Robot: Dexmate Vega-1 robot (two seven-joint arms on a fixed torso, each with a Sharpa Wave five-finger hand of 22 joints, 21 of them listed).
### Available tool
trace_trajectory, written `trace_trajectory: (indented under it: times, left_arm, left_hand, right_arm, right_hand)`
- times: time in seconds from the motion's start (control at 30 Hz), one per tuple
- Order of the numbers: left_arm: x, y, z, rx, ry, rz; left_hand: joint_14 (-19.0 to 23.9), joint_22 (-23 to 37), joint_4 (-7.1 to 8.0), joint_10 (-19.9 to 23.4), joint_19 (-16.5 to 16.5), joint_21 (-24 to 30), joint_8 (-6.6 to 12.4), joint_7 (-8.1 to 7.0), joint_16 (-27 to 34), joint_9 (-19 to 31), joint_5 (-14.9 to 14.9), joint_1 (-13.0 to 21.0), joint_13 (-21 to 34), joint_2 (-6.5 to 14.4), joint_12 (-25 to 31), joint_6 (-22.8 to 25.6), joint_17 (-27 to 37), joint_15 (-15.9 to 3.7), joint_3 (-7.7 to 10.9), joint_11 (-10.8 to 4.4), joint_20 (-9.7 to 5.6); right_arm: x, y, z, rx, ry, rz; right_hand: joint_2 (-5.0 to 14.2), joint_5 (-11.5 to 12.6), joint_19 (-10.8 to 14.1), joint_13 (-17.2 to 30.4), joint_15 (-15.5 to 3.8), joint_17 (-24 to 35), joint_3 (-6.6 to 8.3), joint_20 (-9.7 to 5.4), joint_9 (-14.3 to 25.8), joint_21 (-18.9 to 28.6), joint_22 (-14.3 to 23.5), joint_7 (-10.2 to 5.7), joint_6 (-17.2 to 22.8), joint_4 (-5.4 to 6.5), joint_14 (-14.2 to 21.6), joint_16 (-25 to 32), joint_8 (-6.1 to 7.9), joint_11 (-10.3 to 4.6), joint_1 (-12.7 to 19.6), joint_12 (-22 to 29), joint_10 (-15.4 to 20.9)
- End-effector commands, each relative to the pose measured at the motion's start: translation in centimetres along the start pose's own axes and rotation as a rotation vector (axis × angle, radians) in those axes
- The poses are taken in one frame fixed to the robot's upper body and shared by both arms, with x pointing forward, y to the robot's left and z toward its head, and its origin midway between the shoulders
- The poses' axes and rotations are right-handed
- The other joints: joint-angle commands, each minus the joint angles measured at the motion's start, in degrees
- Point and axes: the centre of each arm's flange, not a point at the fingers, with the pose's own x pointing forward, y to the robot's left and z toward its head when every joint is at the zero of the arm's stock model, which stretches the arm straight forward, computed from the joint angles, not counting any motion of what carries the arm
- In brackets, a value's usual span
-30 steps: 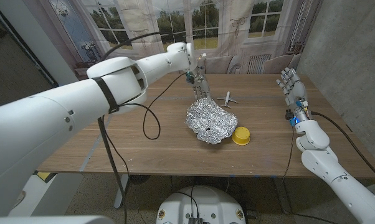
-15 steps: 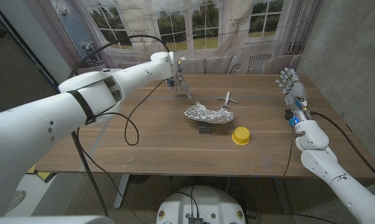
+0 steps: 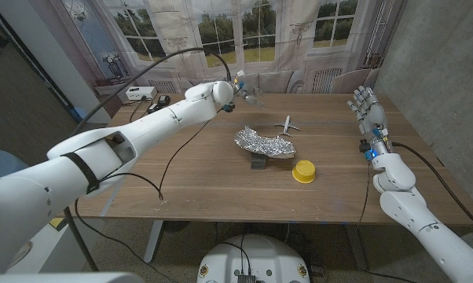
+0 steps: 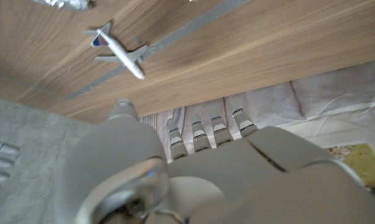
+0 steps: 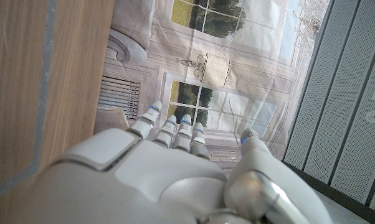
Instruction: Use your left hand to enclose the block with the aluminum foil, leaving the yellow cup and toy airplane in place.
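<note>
Head view: aluminum foil covers block; yellow cup beside; both hands spread, empty.

Crinkled silver aluminum foil glints over a dark block on the brown wood-grain table, beside a yellow cup and a white toy airplane — its tail marked blue and red — while both white hands, left and right, show grey-metal fingers.
</note>
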Motion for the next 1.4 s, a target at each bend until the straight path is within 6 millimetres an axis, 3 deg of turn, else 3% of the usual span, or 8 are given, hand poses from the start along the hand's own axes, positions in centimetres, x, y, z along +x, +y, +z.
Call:
trace_trajectory:
  times: [0.03, 0.1, 0.27, 0.6, 0.73, 0.97, 1.17, 1.4]
  left_arm:
    - [-1.8, 1.8, 6.1, -0.065, -0.264, 0.099]
    - [-1.5, 1.6, 6.4, -0.062, -0.267, 0.052]
    - [-0.8, 1.0, 6.7, -0.043, -0.261, -0.055]
    - [0.0, 0.5, 7.9, 0.037, -0.299, -0.278]
    - [-0.3, 0.9, 8.3, 0.088, -0.294, -0.356]
    - [-1.5, 1.7, 8.7, 0.190, -0.239, -0.439]
    - [-2.7, 1.7, 8.8, 0.242, -0.189, -0.498]
    - [-4.3, 0.8, 9.3, 0.334, -0.129, -0.562]
  left_hand:
    - [9.0, 0.2, -3.28, 9.2, 6.4, 1.5, 1.26, 1.16, 1.8, 0.2, -0.5, 4.1, -0.8, 1.7, 2.6, 8.9, -0.5, -3.64, 5.02, -0.70, -1.31]
    - [11.6, 0.1, -4.51, 12.0, 8.6, 2.0, 1.57, 1.53, 1.9, 0.2, -1.0, 4.6, -1.1, 0.3, 3.1, 11.8, -0.7, -4.58, 5.67, -1.83, -1.37]
    - [13.1, 0.1, -4.96, 12.3, 9.7, 2.1, 0.18, 2.41, 1.7, 0.2, -1.4, 3.3, -1.4, -2.3, 2.6, 10.3, -0.8, -3.97, 4.62, -1.66, -0.80]
    - [17.7, -0.1, -6.62, 13.9, 17.6, 3.9, -0.74, 2.58, 1.7, 0.3, -1.1, 2.6, -1.8, -6.0, 2.0, 11.6, -0.8, -4.76, 3.43, -1.83, 1.04]
    - [15.7, -0.2, -6.15, 12.0, 16.8, 2.9, -1.75, 2.45, 0.6, 0.3, -0.2, 0.6, -1.5, -8.3, 0.9, 10.2, -0.4, -3.34, 1.66, -0.70, 3.56]
    - [9.0, -0.2, -7.16, 6.3, 15.4, 0.9, -3.36, 2.17, -2.5, 0.5, 2.5, 3.0, -1.1, -8.5, -1.9, 5.4, -0.2, -0.46, 1.47, 0.56, 4.57]
    - [12.2, -0.3, -6.99, 9.4, 19.5, 1.5, -2.94, 3.05, -1.4, 0.5, 3.4, 3.4, -1.3, -8.3, -1.1, 5.2, -0.2, -0.51, 1.16, 0.49, 5.05]
    - [13.0, -0.3, -6.93, 10.8, 19.3, 0.9, -2.84, 3.60, -1.3, 0.5, 3.7, 3.4, -1.4, -8.6, -0.8, 5.1, -0.3, -0.83, 0.73, 0.21, 5.59]
  right_arm:
    - [-1.0, -0.6, 0.4, -0.002, -0.010, -0.015]
    - [-1.3, -0.7, 0.6, -0.004, -0.011, -0.020]
    - [-2.0, -1.0, 0.9, -0.011, -0.014, -0.035]
    - [-2.8, -1.0, 1.4, -0.017, -0.012, -0.041]
    - [-2.7, -0.7, 1.4, -0.018, -0.011, -0.039]
    - [-2.3, -0.2, 1.4, -0.017, -0.013, -0.028]
    - [-1.9, 0.3, 1.6, -0.020, -0.018, -0.015]
    - [-1.8, 0.7, 1.6, -0.020, -0.018, -0.009]
  right_hand:
    - [0.04, 0.3, 0.3, 0.2, -0.13, 0.2, 0.13, 0.02, 0.2, -0.2, 0.3, -0.19, 0.3, -0.37, 0.5, -0.1, 0.35, 0.34, -0.1, 0.0, 0.3]
    - [0.04, 0.3, 0.3, 0.2, -0.11, 0.2, 0.13, -0.01, 0.2, -0.2, 0.3, -0.15, 0.3, -0.38, 0.5, -0.1, 0.36, 0.38, -0.1, 0.0, 0.4]
    - [0.03, 0.3, 0.3, 0.2, -0.15, 0.2, 0.14, -0.02, 0.2, -0.1, 0.3, -0.14, 0.4, -0.39, 0.5, -0.1, 0.37, 0.32, -0.2, 0.0, 0.3]
    - [0.02, 0.3, 0.4, 0.2, -0.12, 0.2, 0.16, 0.10, 0.2, -0.1, 0.3, -0.21, 0.4, -0.42, 0.5, -0.1, 0.38, 0.46, -0.2, 0.0, 0.5]
    - [0.03, 0.3, 0.4, 0.2, -0.12, 0.2, 0.17, 0.11, 0.2, -0.1, 0.3, -0.29, 0.5, -0.43, 0.6, 0.0, 0.39, 0.43, -0.2, 0.0, 0.4]
    - [0.04, 0.3, 0.4, 0.2, -0.09, 0.2, 0.18, 0.10, 0.2, -0.1, 0.3, -0.34, 0.5, -0.44, 0.6, 0.0, 0.39, 0.36, -0.3, 0.0, 0.4]
    - [0.06, 0.3, 0.4, 0.2, -0.06, 0.2, 0.19, 0.12, 0.2, -0.1, 0.3, -0.42, 0.5, -0.43, 0.7, 0.0, 0.36, 0.42, -0.3, 0.0, 0.5]
    - [0.08, 0.3, 0.4, 0.2, -0.04, 0.2, 0.20, 0.12, 0.2, -0.2, 0.3, -0.46, 0.4, -0.42, 0.7, 0.0, 0.34, 0.47, -0.4, 0.0, 0.5]
